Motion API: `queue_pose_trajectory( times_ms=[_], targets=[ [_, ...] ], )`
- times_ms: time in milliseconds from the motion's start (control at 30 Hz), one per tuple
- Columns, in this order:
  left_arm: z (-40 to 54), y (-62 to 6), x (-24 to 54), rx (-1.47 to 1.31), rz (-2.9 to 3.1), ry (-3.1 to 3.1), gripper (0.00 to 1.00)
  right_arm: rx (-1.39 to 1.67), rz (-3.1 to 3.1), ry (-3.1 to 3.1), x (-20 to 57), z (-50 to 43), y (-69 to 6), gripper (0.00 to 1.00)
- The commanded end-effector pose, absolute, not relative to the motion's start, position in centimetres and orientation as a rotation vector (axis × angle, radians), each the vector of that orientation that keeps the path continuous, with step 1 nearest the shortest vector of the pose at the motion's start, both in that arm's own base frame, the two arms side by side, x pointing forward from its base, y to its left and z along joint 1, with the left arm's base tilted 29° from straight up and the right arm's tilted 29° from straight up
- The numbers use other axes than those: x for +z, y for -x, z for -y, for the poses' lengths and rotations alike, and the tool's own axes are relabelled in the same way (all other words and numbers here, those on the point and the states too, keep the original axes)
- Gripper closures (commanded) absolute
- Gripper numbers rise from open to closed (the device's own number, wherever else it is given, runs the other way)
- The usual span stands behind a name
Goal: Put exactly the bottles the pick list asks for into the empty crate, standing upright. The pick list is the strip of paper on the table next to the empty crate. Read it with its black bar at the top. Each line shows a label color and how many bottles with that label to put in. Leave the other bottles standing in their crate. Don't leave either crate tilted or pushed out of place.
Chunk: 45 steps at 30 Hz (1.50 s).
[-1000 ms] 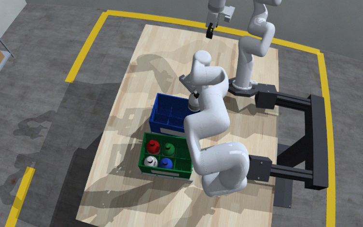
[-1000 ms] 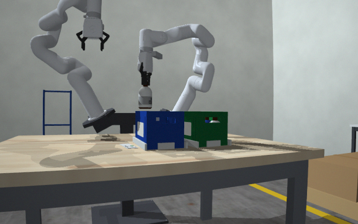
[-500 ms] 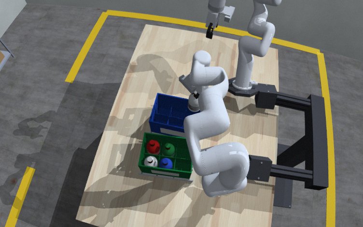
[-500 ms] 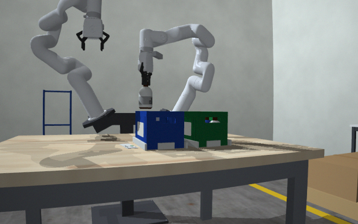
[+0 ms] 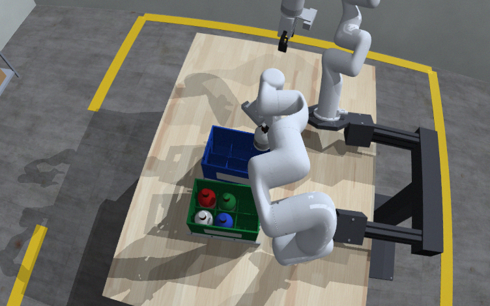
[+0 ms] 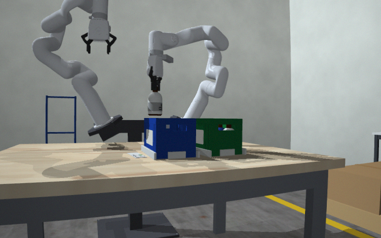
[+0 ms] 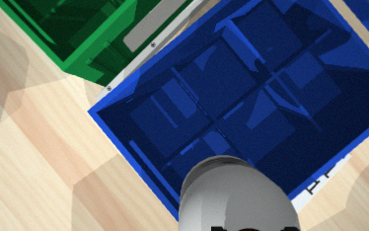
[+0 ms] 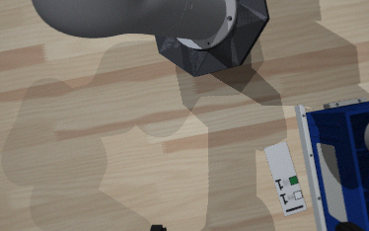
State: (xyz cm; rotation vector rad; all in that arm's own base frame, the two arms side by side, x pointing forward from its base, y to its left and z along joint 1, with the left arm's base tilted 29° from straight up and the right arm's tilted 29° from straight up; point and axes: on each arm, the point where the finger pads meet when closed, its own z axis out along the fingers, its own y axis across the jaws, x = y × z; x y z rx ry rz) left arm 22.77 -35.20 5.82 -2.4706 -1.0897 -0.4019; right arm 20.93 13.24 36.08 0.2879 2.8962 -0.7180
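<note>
While only the right wrist view shows the pick list (image 8: 285,165) legibly, left gripper (image 6: 155,86) clenched on white-labelled bottle (image 5: 261,138) (image 6: 155,104) (image 7: 239,194), pointing down, right gripper (image 6: 98,50) released.

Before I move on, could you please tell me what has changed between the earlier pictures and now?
Nothing has visibly changed: no clear movement shows, and nothing was taken hold of or let go. The left end effector still holds the white bottle above the blue crate; the right end effector remains open. Both crates stayed put.
</note>
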Motion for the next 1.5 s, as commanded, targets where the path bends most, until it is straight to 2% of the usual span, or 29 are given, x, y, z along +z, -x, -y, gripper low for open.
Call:
queue_pose_trajectory(
  times_ms=[0,1467],
  targets=[
    [35.4,-22.8,6.0,-0.403,1.092,2.476,1.0,-0.715,-2.896,-0.288,36.1,-13.3,-21.0,0.0],
    [33.9,-23.1,3.2,-0.403,1.092,2.476,1.0,-0.715,-2.896,-0.288,36.1,-13.3,-21.0,0.0]
  ],
)
